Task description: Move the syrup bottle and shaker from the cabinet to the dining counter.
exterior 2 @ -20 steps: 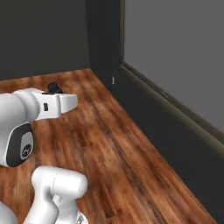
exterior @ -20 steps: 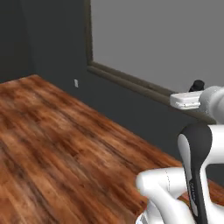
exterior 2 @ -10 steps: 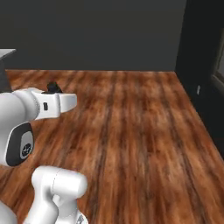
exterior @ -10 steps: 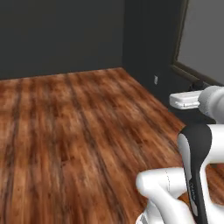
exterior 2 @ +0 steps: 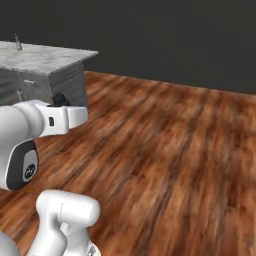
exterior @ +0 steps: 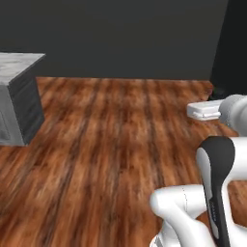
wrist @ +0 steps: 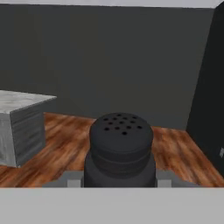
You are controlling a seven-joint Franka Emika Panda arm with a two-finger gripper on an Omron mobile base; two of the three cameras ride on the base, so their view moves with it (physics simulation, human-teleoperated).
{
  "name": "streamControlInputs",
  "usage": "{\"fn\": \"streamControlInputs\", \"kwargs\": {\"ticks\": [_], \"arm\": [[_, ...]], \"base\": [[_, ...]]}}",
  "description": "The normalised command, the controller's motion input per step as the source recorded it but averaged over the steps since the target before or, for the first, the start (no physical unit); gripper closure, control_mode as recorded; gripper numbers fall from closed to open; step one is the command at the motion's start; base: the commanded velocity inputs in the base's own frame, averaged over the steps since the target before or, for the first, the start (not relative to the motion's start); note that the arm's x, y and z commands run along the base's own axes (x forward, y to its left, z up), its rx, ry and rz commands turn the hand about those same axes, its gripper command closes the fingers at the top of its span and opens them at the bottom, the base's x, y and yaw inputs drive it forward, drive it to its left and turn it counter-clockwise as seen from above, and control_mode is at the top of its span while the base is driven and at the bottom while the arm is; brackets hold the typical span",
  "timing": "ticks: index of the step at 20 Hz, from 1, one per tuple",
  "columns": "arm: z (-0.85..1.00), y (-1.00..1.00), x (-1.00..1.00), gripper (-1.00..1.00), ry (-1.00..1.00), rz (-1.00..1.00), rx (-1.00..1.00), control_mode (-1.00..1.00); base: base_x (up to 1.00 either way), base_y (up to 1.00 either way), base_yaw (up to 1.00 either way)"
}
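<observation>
Hand (wrist: 120, 179) with shaker (wrist: 121, 151) over wood floor (exterior: 111, 140)

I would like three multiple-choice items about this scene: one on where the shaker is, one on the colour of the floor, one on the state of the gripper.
1. Where is the shaker?
A. between the gripper's fingers
B. lying on the floor
C. standing on the counter

2. What colour is the floor?
A. white tile
B. reddish-brown wood
C. green carpet

3. What is the gripper doing?
A. hanging open and empty
B. shut on the shaker
C. shut on a plate

Answers: 1 A, the hand view shows the shaker upright at the fingers, above the floor. 2 B, both base views show brown planks. 3 B, the shaker fills the gap between the fingers. The grey-topped counter stands farther off.
</observation>
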Motion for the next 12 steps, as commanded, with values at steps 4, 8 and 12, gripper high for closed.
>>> {"fn": "streamControlInputs", "kwargs": {"ticks": [4,8,12], "arm": [[0.0,0.0,0.0,1.0,0.0,0.0,0.0,1.0],[0.0,0.0,0.0,1.0,0.0,0.0,0.0,1.0],[0.0,0.0,0.0,1.0,0.0,0.0,0.0,1.0]], "base": [[0.97,-0.01,0.29],[1.0,-0.07,0.29],[1.0,0.0,0.3]]}}
